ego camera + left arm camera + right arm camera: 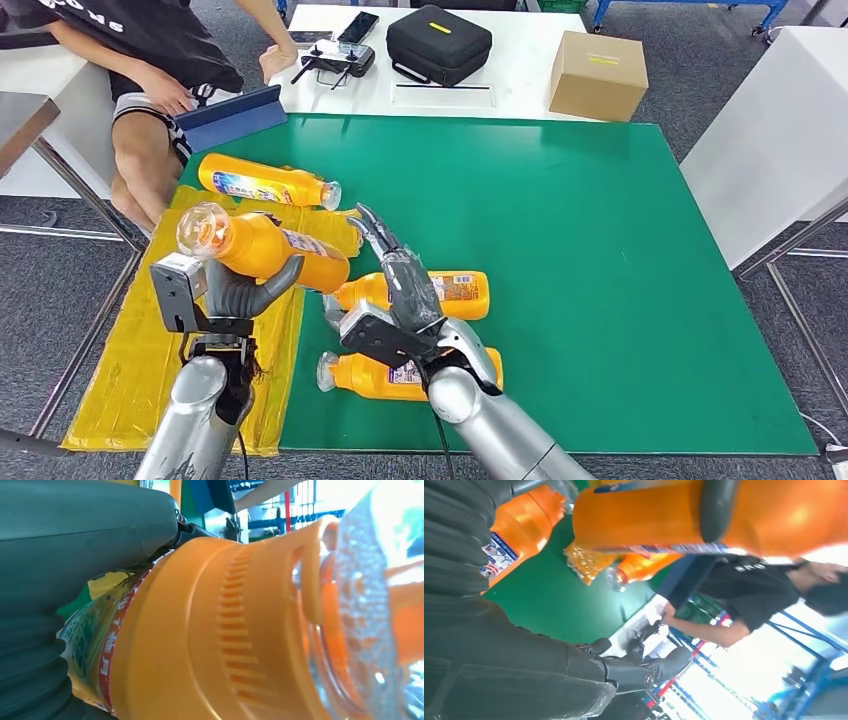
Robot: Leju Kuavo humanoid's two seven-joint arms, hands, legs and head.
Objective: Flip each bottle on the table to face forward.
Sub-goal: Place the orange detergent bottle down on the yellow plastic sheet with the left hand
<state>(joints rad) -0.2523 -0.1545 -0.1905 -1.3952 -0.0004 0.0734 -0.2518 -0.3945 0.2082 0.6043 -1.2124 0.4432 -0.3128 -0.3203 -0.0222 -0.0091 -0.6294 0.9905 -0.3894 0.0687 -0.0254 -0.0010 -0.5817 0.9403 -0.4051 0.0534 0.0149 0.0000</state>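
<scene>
My left hand [245,290] grips an orange bottle [270,252] and holds it above the table's left side, lying sideways with its clear cap toward the left. Up close, this bottle's [225,630] ribbed shoulder lies against my grey thumb [75,545]. My right hand [388,262] hovers with fingers spread and empty, just right of the held bottle's base and over a second orange bottle [440,294] lying on the green mat. A third bottle [395,374] lies nearer me. Another bottle [265,182] lies at the far left. The right wrist view shows my right hand's fingertips [639,672] below the held bottle [774,515].
A yellow sheet [130,380] covers the table's left edge beside the green mat [620,280]. A person [150,60] sits at the far left behind a blue board [230,118]. On the white table beyond are a controller [335,60], a black case [438,42] and a cardboard box [598,75].
</scene>
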